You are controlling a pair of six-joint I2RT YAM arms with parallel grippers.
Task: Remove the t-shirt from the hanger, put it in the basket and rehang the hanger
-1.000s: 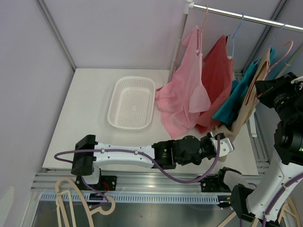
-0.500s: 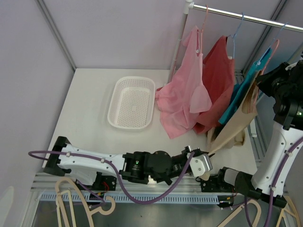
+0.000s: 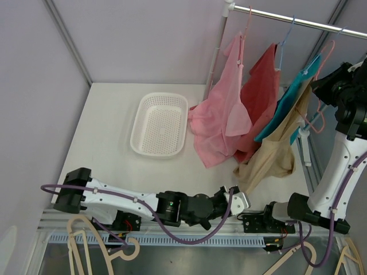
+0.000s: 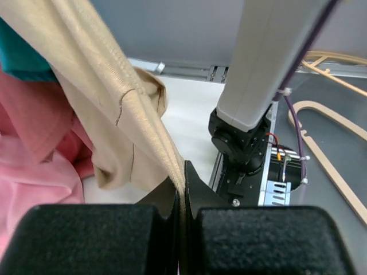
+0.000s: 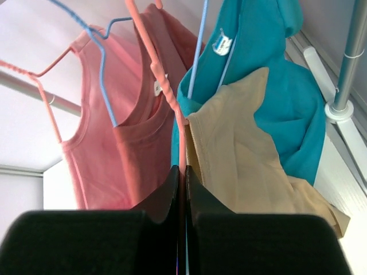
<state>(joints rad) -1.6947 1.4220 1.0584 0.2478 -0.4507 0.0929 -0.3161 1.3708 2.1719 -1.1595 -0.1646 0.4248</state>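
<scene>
Left tool is pinching the beige t-shirt, right tool is gripping the pink hanger; steady downward pulling seems best.

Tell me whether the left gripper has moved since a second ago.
Yes. The left gripper, shut on the beige t-shirt, has drawn back toward the near edge of the table and leftward, pulling the hem along.

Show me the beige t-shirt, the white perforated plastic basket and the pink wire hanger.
beige t-shirt (image 3: 269, 163): top view, bunched lower body.
white perforated plastic basket (image 3: 160, 126): top view, bare floor.
pink wire hanger (image 5: 170, 103): right wrist view, sloping arm.
</scene>
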